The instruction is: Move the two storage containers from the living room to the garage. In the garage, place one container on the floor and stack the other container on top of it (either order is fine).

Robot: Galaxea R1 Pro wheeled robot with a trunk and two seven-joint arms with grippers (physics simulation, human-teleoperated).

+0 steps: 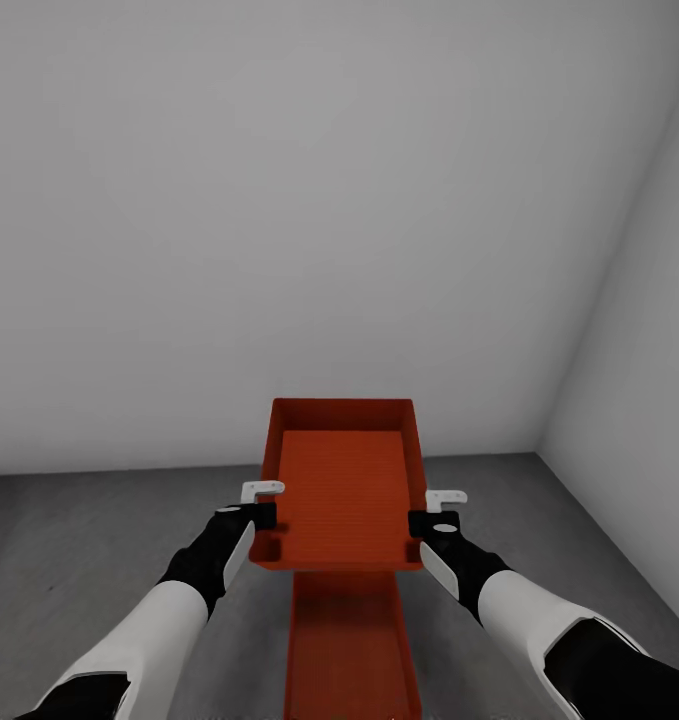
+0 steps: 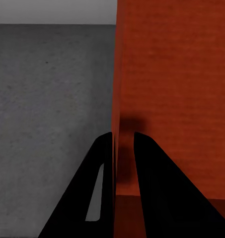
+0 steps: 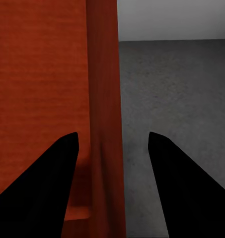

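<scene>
I hold the upper container (image 1: pixel 344 480) by its side walls, left gripper (image 1: pixel 262 503) pinched narrow on the left wall, right gripper (image 1: pixel 442 508) spread wide astride the right wall, lining it above the lower container (image 1: pixel 349 640) on the garage floor (image 1: pixel 79 540)

Two arms, white with black forearms, reaching forward in parallel. Left gripper (image 1: pixel 262 503): fingers (image 2: pixel 105 168) narrowly closed over a wall. Right gripper (image 1: pixel 435 508): fingers (image 3: pixel 57 168) spread wide.
</scene>
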